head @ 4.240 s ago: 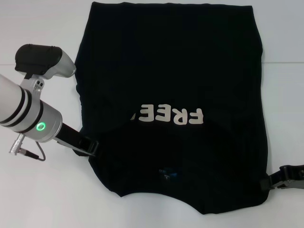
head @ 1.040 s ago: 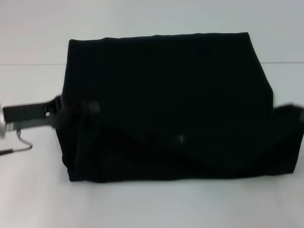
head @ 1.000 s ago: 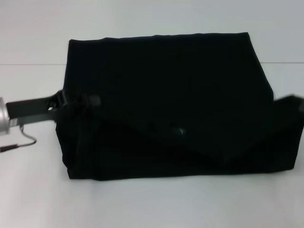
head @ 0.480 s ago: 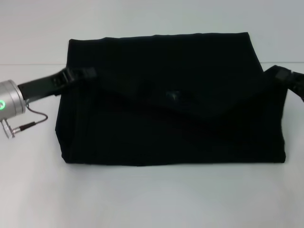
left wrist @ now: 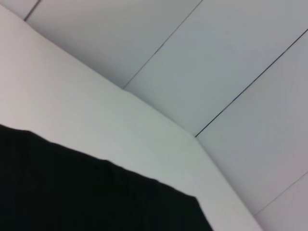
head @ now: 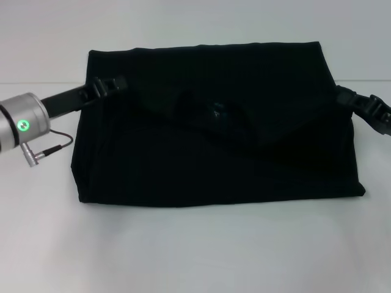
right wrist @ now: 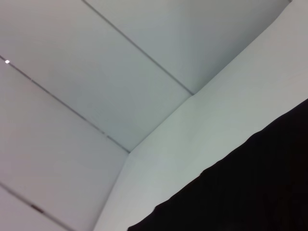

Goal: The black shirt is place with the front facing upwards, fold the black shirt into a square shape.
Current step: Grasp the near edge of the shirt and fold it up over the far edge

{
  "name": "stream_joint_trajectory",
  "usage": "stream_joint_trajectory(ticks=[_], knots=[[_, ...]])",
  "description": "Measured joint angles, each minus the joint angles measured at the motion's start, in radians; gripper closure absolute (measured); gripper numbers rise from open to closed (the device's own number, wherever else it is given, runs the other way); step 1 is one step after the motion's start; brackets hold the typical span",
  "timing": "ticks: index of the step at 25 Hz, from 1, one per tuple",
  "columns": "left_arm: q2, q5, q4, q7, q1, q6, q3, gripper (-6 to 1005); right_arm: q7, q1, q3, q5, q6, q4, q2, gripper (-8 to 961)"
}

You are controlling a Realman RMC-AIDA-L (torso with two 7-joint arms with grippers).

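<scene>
Both grippers at the folded shirt's far corners, mid-fold; finger state can't be read on either.

Left gripper [head: 109, 85] comes in from the left at the black shirt [head: 214, 152]'s far-left edge, its black link running back to a silver wrist with a green light; fingertips merge with the cloth, so whether it's pinching fabric can't be told. Right gripper [head: 345, 97] sits at the far-right edge, arm entering from the right border, same problem. Surface is a plain white table [head: 195, 250]; wrist views show it meeting pale panelled walls with thin dark seams. Shirt lies centred on the table as a wide rectangle spanning between the two grippers, near layer doubled over toward the far hem, its edge sagging in a shallow V across the middle. No lettering visible.
</scene>
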Motion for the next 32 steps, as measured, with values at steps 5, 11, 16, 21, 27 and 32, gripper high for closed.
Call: stream_joint_trajectory(ticks=[5,11,16,21,27,32], knots=[[-0.023,-0.001,0.0,0.004,0.006,-0.1,0.071,943,-0.018,0.0,-0.004,0.018,0.061,0.002,0.009,847],[-0.041,0.002,0.0,0.014,0.012,-0.173,0.098,941,-0.037,0.004,-0.004,0.019,0.12,0.005,0.016,841],[-0.046,0.001,-0.013,0.016,0.013,-0.215,0.099,940,-0.044,0.021,-0.032,0.014,0.191,0.024,0.018,835],[-0.057,-0.001,-0.028,0.031,0.009,-0.262,0.099,938,-0.034,0.031,-0.132,0.014,0.241,0.025,0.018,829],[-0.065,-0.024,-0.045,0.06,0.021,-0.287,0.096,854,-0.033,0.02,-0.142,0.019,0.249,0.026,0.019,667],[-0.053,-0.07,-0.045,0.034,0.058,-0.199,0.088,673,-0.059,-0.026,-0.139,0.109,0.186,0.018,0.019,519]])
